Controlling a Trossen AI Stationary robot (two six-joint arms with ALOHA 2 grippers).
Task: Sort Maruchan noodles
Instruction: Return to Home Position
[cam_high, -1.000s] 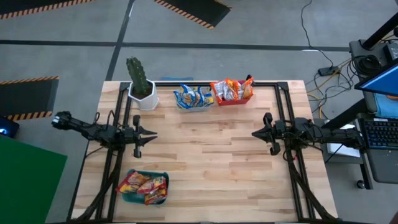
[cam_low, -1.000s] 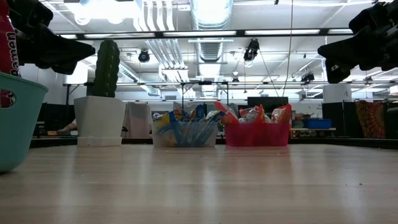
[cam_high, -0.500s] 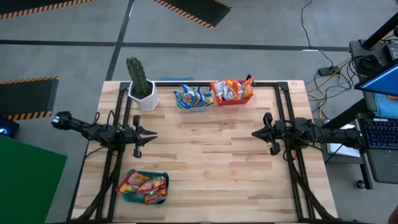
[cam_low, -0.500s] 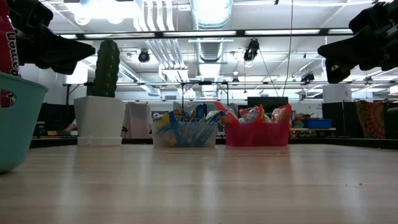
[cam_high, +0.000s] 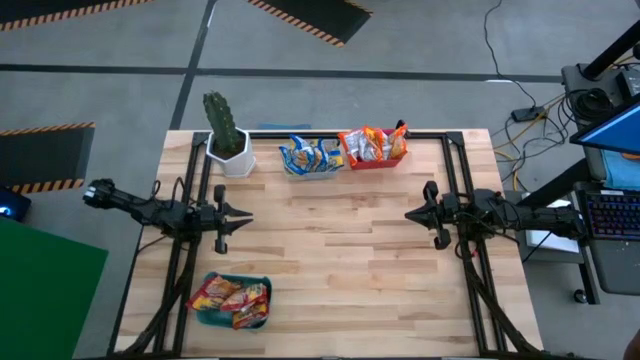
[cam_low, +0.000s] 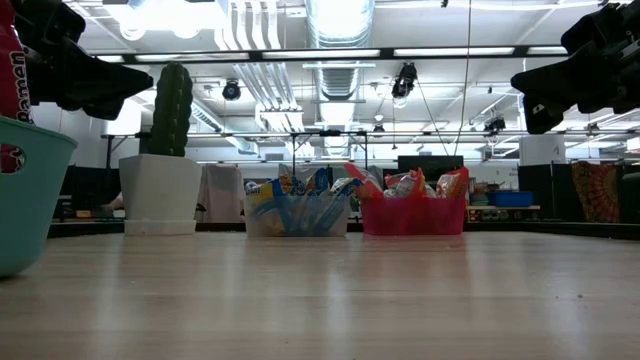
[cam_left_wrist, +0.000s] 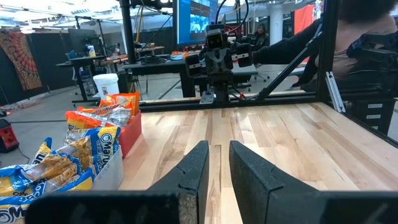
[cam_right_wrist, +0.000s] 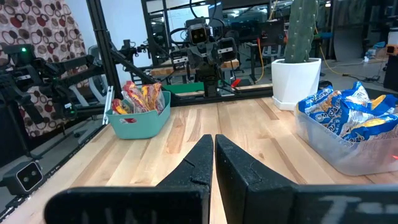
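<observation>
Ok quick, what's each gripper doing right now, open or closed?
Left gripper: slightly open, holding nothing.
Right gripper: shut, holding nothing.

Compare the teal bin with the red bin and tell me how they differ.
Place: the teal bin stands alone, close to the low camera; the red bin stands at the table's far edge, right beside the clear bin.
Contents: the teal bin holds red-yellow packets; the red bin holds orange packets.
Shared: both are small plastic bins, upright and filled with noodle packets.
</observation>
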